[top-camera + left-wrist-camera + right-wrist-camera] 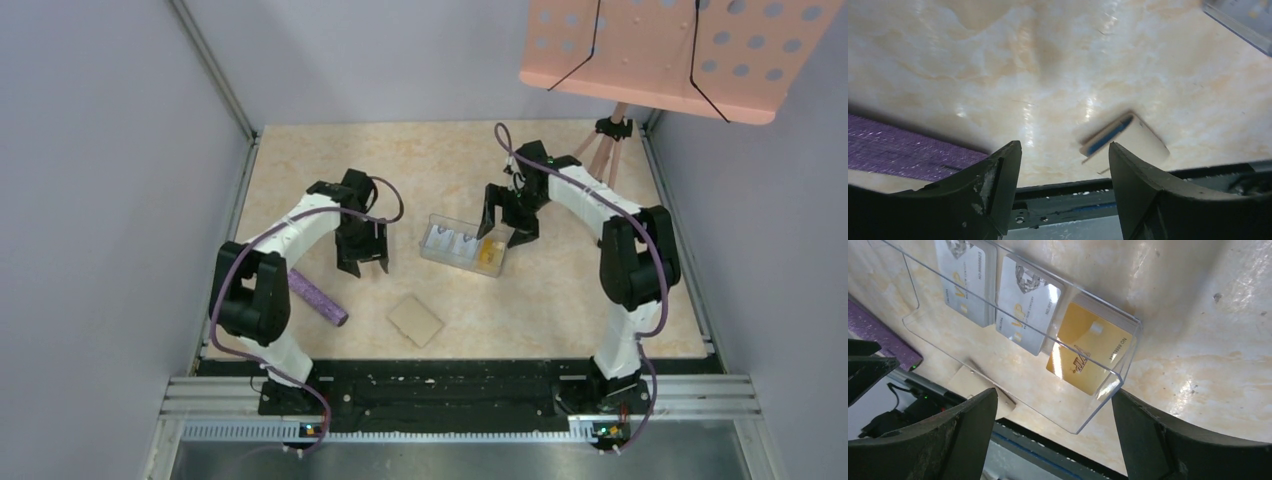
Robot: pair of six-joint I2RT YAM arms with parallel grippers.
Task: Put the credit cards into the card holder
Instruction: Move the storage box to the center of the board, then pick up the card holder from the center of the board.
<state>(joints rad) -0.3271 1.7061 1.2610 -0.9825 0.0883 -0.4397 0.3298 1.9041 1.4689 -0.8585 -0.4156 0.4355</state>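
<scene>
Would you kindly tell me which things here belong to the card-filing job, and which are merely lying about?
Belonging to the job:
- silver cards
- gold card
- tan card holder
- clear tray, only because the cards lie in it

Lying about:
- purple bar
- pink perforated board

The left arm (290,235) bends at the elbow and its left gripper (362,262) points down, jaws apart and empty. The right arm (590,200) bends the same way. Its right gripper (505,228) points down, well apart from the left one, jaws wide and empty.
</scene>
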